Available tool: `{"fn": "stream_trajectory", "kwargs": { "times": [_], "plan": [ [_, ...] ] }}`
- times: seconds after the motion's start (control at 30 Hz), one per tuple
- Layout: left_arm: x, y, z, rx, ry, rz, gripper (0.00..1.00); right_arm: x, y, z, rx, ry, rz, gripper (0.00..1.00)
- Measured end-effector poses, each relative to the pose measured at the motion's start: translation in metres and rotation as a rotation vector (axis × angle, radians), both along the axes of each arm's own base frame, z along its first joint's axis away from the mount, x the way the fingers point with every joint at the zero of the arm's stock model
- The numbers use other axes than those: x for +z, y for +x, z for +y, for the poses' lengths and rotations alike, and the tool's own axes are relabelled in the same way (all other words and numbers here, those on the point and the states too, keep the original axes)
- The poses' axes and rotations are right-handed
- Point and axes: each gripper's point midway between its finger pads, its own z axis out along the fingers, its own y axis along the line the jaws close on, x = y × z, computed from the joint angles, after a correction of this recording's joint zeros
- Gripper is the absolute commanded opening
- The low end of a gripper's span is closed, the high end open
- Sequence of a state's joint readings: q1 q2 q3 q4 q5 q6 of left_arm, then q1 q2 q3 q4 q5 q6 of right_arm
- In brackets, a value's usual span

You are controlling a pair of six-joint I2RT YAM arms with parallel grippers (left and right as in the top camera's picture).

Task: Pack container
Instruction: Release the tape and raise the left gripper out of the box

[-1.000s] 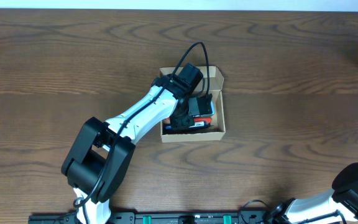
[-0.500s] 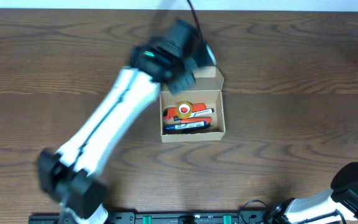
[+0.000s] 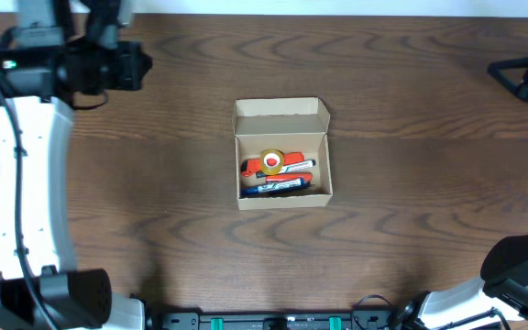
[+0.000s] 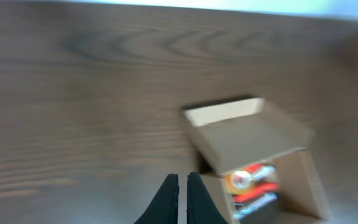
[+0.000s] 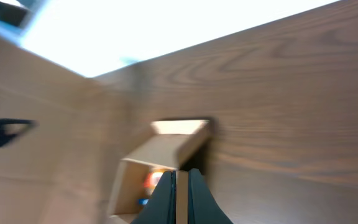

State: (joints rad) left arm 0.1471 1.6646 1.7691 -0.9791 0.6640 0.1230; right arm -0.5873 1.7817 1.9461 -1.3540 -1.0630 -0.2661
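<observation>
The container (image 3: 329, 170), a small tan cardboard box, sits open at the table's middle with its lid flap (image 3: 280, 115) folded back on the far side. Inside lie an orange-and-yellow tape roll (image 3: 271, 162), a red marker (image 3: 289, 170) and a blue marker (image 3: 278, 188). My left gripper (image 3: 145, 66) hangs high at the far left, well away from the box, shut and empty. My right gripper (image 3: 495, 71) is at the far right edge, also shut with nothing in it. Both wrist views are blurred and show the container (image 4: 253, 140) (image 5: 160, 152) ahead of shut fingertips (image 4: 183, 180) (image 5: 182, 177).
Dark wood-grain table (image 3: 411, 220) surrounds the box on all sides. The left arm's white link (image 3: 26, 183) runs down the left edge. The right arm's base (image 3: 521, 275) fills the lower right corner.
My left gripper left the box, swung up to the far left and shut. My right gripper came into view at the top right and shut. The box's contents now show.
</observation>
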Motion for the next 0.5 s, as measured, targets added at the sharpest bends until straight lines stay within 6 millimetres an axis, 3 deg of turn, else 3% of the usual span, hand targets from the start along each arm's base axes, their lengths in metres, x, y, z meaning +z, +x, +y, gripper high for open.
{"fn": "stream_trajectory", "kwargs": {
  "times": [0.13, 0.23, 0.33, 0.5],
  "plan": [
    [-0.027, -0.007, 0.005, -0.036, -0.216, 0.061, 0.06, -0.014, -0.002, 0.012, 0.041, 0.141, 0.013, 0.01],
    [-0.054, -0.020, 0.000, -0.078, -0.365, 0.113, 0.06, -0.040, 0.001, 0.018, 0.065, 0.268, 0.061, 0.01],
    [-0.076, -0.034, -0.014, -0.137, -0.469, 0.139, 0.06, -0.078, 0.006, 0.029, 0.096, 0.385, 0.143, 0.01],
    [-0.101, -0.049, -0.033, -0.212, -0.554, 0.127, 0.06, -0.146, 0.010, 0.063, 0.172, 0.508, 0.295, 0.01]
  ]
}}
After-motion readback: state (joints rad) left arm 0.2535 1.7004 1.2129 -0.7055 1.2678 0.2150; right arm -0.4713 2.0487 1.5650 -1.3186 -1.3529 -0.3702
